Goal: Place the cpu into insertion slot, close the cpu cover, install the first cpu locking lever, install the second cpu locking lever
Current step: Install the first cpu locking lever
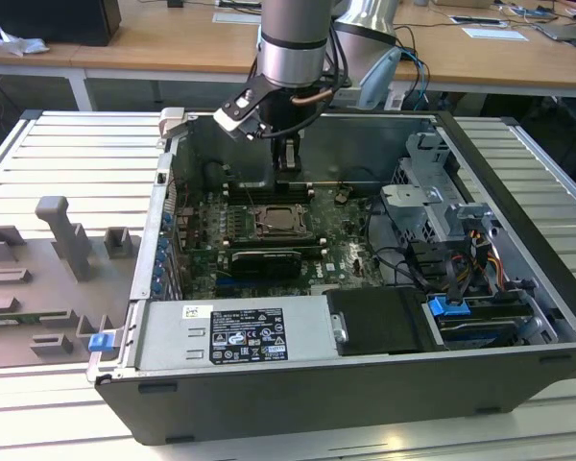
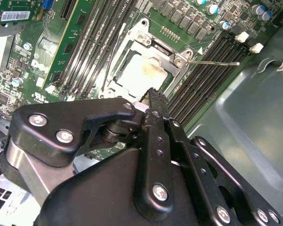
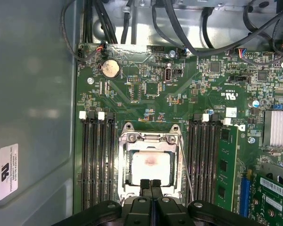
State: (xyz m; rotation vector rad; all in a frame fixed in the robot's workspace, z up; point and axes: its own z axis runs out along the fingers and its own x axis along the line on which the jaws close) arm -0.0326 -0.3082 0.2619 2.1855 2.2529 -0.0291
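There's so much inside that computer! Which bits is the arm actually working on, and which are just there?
Part of the job: gripper, cpu, cpu cover, locking lever.
Just there: memory slots, coin battery, cables, grey fixtures outside the case.

exterior view high over case (image 1: 317, 408); both wrist views close above motherboard (image 3: 146, 101) (image 2: 33, 70)

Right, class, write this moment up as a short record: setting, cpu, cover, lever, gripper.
setting: open computer case, green board inside
cpu: seated in the insertion slot, pale top showing
cpu cover: down over the cpu, framing it
lever: thin wire rod beside the socket; latched or not, cannot tell
gripper: shut, tips by the cover's edge, nothing seen held
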